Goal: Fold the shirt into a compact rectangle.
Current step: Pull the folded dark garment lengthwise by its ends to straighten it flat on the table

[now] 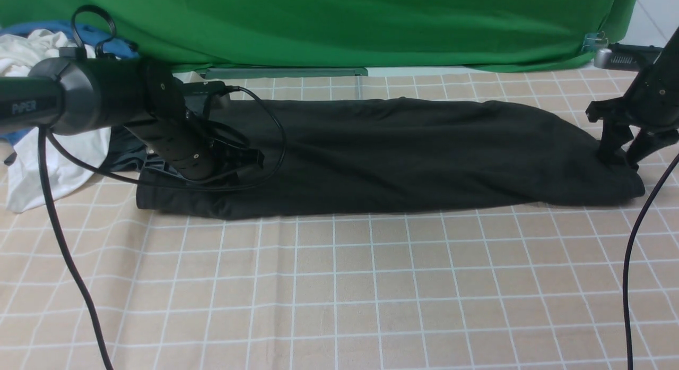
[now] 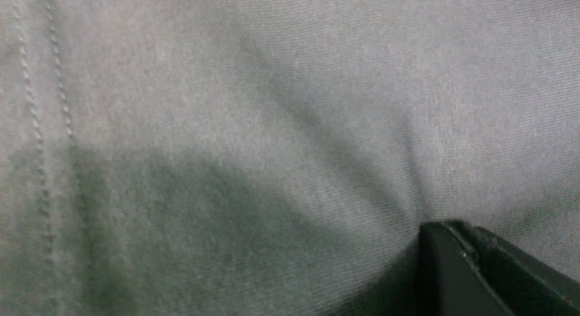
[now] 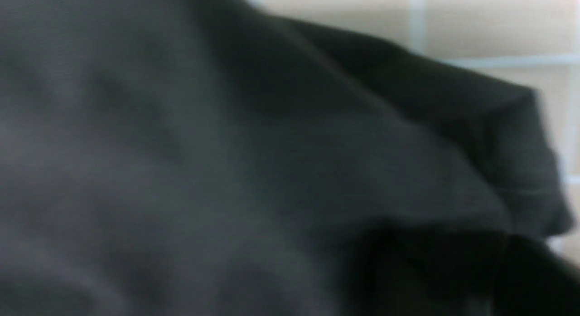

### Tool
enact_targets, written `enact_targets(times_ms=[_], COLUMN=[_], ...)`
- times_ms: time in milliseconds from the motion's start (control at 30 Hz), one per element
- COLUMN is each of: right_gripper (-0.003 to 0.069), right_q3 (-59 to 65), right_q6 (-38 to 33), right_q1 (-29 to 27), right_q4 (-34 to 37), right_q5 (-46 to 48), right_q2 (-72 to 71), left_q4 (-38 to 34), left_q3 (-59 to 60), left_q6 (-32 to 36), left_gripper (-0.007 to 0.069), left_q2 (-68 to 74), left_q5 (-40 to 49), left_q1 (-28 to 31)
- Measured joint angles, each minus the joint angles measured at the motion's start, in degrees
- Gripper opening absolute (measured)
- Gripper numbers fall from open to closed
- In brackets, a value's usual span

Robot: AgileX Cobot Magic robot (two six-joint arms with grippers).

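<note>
The black shirt [image 1: 403,152] lies folded into a long band across the checked table cloth [image 1: 339,285]. My left gripper [image 1: 255,160] rests low on the shirt's left end. In the left wrist view its fingers [image 2: 453,266] are pressed together, and creases in the cloth [image 2: 290,125] run into their tip, so it is shut on the shirt. My right gripper [image 1: 620,158] stands over the shirt's right end with its two fingers apart and their tips on the fabric. The right wrist view shows blurred shirt [image 3: 272,171], a folded corner [image 3: 521,171] and some of the table cloth.
A white garment [image 1: 58,163], a blue one [image 1: 48,27] and a small dark grey one [image 1: 127,147] are piled at the far left behind my left arm. A green backdrop [image 1: 339,25] closes off the far side. Black cables [image 1: 69,264] [image 1: 631,264] hang on both sides.
</note>
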Motion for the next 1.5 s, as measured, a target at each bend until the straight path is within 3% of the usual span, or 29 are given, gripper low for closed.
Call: enact_targets(times_ms=[67, 100, 400, 500, 633, 700, 800, 867, 1000, 1033, 1100, 1200, 1500], right_gripper=[0.0108, 0.0071, 0.0041, 0.0103, 0.0388, 0.0480, 0.0520, 0.0491, 0.0340, 0.0221, 0.0097, 0.0063, 0.0064], right_q3=[0.0, 0.0, -0.5, -0.6, -0.6, -0.7, -0.7, -0.7, -0.8, -1.3, -2.2, -3.4, -5.1], right_q6=[-0.8, -0.9, -2.6, -2.6, -2.6, -2.6, -2.6, -2.6, -3.0, -4.0, -4.6, -5.4, -5.4], right_q1=[0.0, 0.0, 0.0, 0.0, 0.0, 0.0, -0.1, -0.1, -0.2, -0.2, -0.2, -0.3, -0.4], right_q4=[0.5, 0.6, 0.3, 0.2, -0.7, -1.2, -1.3, -1.2, -1.3, -1.3, -1.3, -1.9, -6.1], right_q5=[-0.1, -0.2, -0.2, -0.2, -0.6, -0.9, -0.9, -0.9, -1.0, -0.8, -0.3, -0.1, -1.2], right_q2=[0.0, 0.0, 0.0, 0.0, 0.2, 0.7, 2.1, 2.9, 3.0, 3.0, 3.0, 2.5, -0.3], left_q4=[0.0, 0.0, -0.1, -0.2, -0.2, -0.2, -0.2, -0.2, -0.2, -0.2, -0.2, -0.2, -0.6], left_q3=[0.0, 0.0, 0.0, 0.0, 0.0, 0.0, 0.0, 0.0, -0.1, -0.1, -0.1, -0.1, -0.1], left_q6=[0.0, 0.0, 0.0, 0.1, 0.8, 0.9, 0.9, 0.9, 1.0, 1.1, 1.1, 1.1, 1.2], left_gripper=[0.0019, 0.0019, 0.0019, 0.0019, 0.0019, 0.0019, 0.0019, 0.0019, 0.0019, 0.0019, 0.0019, 0.0019, 0.0019], left_q2=[0.0, 0.0, 0.0, 0.0, 0.0, 0.0, 0.0, 0.0, 0.0, 0.0, 0.0, 0.0, 0.0], left_q5=[0.0, 0.0, 0.0, 0.1, 0.3, 0.3, 0.3, 0.4, 0.4, 0.4, 0.4, 0.4, 0.5], left_q1=[0.0, 0.0, 0.0, 0.0, 0.0, 0.0, 0.0, 0.0, 0.0, 0.0, 0.0, 0.0, 0.0])
